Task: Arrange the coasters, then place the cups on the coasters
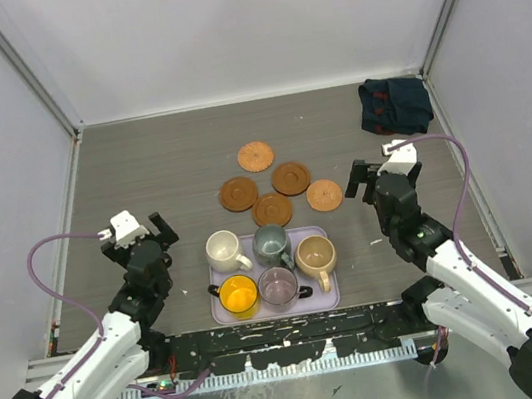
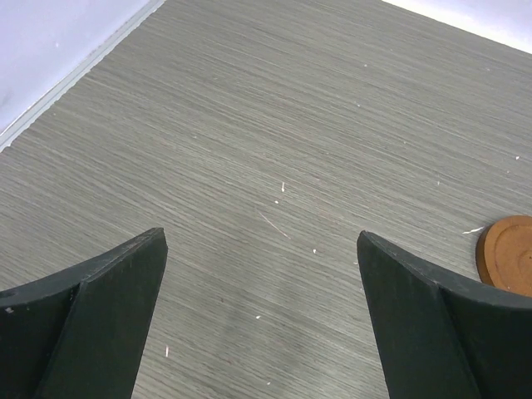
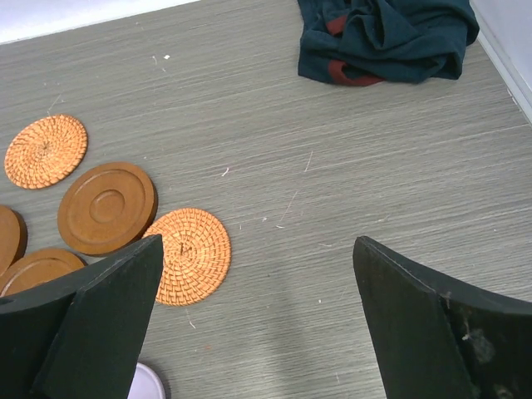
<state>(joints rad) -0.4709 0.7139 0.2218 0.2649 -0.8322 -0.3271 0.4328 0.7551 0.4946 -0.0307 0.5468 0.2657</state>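
Observation:
Several round coasters lie clustered at mid-table. A woven one (image 1: 255,156) is farthest back and a second woven one (image 1: 324,194) (image 3: 187,253) sits at the right. Between them are dark wooden ones (image 1: 239,194) (image 1: 291,178) (image 1: 272,210). Several cups stand on the lavender tray (image 1: 328,301): cream (image 1: 224,251), grey-green (image 1: 272,245), beige (image 1: 315,255), yellow (image 1: 238,295) and purplish glass (image 1: 278,286). My left gripper (image 1: 136,232) (image 2: 262,241) hovers open over bare table, left of the tray. My right gripper (image 1: 382,166) (image 3: 258,245) is open too, just right of the near woven coaster, with nothing between its fingers.
A dark blue folded cloth (image 1: 395,105) (image 3: 386,37) lies at the back right corner. White walls close the table on three sides. In the left wrist view one wooden coaster (image 2: 509,253) shows at the right edge. A tray corner (image 3: 145,382) peeks in at the bottom of the right wrist view.

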